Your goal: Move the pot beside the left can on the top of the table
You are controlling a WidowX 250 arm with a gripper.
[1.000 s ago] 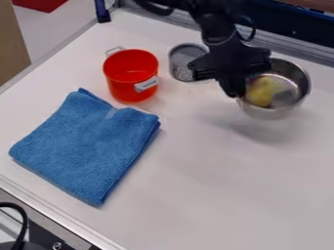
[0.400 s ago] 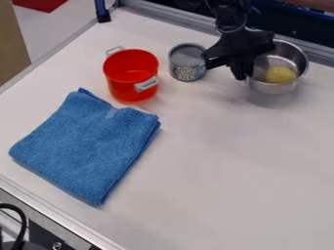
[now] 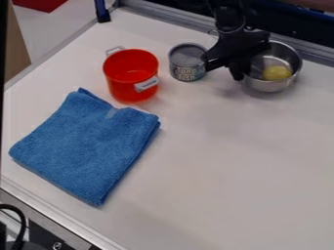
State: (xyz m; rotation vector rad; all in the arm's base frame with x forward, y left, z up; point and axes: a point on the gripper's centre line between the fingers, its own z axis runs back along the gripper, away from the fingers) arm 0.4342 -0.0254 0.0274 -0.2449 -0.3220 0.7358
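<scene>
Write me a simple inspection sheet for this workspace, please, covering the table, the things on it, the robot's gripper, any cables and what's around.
Surface: white table, metal rail along its far edge.
Job's things: steel pot with a yellow item inside; grey can to its left in the picture. I cannot tell whether the pot fully rests on the table.
Clutter: red pot with light handles; folded blue cloth.
Gripper: black gripper, at the steel pot's left side in the picture.
Cables: black cable, lower left corner.
Surroundings: blue post at the far left.
</scene>
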